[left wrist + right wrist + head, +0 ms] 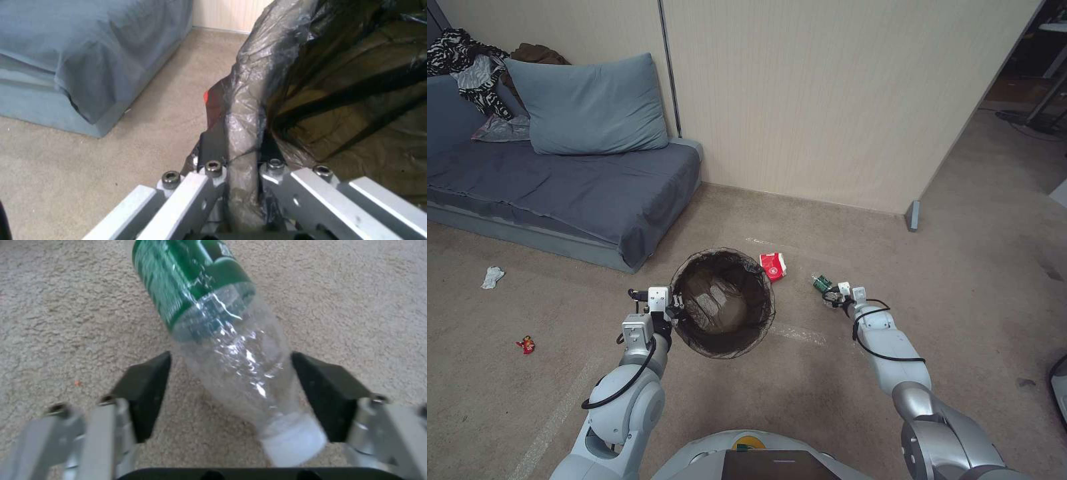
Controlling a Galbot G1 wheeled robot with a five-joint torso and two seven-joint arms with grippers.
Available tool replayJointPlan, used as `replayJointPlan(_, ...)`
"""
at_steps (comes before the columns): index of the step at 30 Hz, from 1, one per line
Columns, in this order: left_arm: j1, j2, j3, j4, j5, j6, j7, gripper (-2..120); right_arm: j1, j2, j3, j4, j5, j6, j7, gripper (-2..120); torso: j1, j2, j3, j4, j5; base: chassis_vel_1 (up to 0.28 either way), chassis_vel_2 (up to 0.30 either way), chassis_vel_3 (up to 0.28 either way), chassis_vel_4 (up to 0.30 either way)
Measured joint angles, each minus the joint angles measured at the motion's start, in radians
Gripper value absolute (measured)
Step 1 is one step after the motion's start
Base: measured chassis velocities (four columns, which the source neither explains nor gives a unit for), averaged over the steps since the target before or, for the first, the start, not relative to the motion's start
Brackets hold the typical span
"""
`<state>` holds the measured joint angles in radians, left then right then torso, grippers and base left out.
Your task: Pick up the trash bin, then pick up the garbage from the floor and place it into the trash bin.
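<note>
The left gripper (242, 166) is clamped on the liner-wrapped rim of the trash bin (723, 303), holding it up. The right gripper (231, 396) is spread wide, the green bottle (222, 340) lying between its fingers on the carpet, cap nearest the palm. Judged step: grasping this bottle; next calls for closing on its clear, crumpled body. Beyond lies a red-and-white carton (773, 265).

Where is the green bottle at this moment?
In the head view the green bottle lies on the carpet on the robot's right, past the red-and-white carton and the trash bin. It lies between the open fingers of the right gripper.
</note>
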<state>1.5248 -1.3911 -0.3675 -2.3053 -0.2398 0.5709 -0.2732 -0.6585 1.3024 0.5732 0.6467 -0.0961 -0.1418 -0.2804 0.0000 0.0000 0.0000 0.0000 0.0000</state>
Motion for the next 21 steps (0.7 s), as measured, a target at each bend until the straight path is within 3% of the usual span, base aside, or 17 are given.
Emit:
replayJointPlan(12,-0.004,-0.001,0.002,0.001,0.0,0.003,0.0,0,-0.005,-0.004,-0.007,0.001,-0.008,0.014,0.0,24,0.0,0.0,0.0,0.0,0.0,0.0,0.0,0.0,0.0)
replayJointPlan(21,-0.007,-0.002,0.007,0.001,-0.002,0.004,0.0,0,-0.016,-0.008,-0.006,0.006,-0.011,0.035,0.0,19,0.0,0.0,0.0,0.0,0.0001,0.0,0.0,0.0,0.0)
